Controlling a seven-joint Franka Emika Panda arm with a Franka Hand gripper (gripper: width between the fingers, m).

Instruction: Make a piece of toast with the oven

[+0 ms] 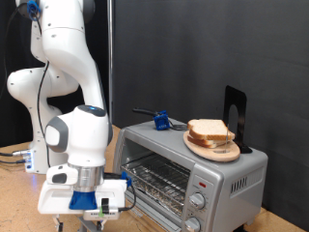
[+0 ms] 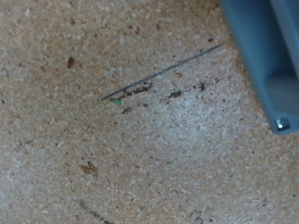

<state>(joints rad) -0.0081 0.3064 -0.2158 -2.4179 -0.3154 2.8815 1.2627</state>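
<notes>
The silver oven (image 1: 217,174) stands at the exterior view's right, with its wire rack (image 1: 154,179) showing through the front and round knobs (image 1: 198,199) on its right front. Two pale bread slices (image 1: 209,130) lie stacked on a round wooden board (image 1: 227,153) on top of the oven. My gripper (image 1: 95,222) hangs low at the exterior view's bottom, to the left of the oven front, and its fingers are cut off by the frame edge. The wrist view shows no fingers and no bread, only speckled tabletop (image 2: 121,140) and a grey-blue edge (image 2: 266,56).
A small blue object with a dark handle (image 1: 161,122) lies on the oven top, left of the board. A black upright stand (image 1: 235,116) is behind the bread. The white arm (image 1: 63,68) fills the exterior view's left. A dark curtain hangs behind.
</notes>
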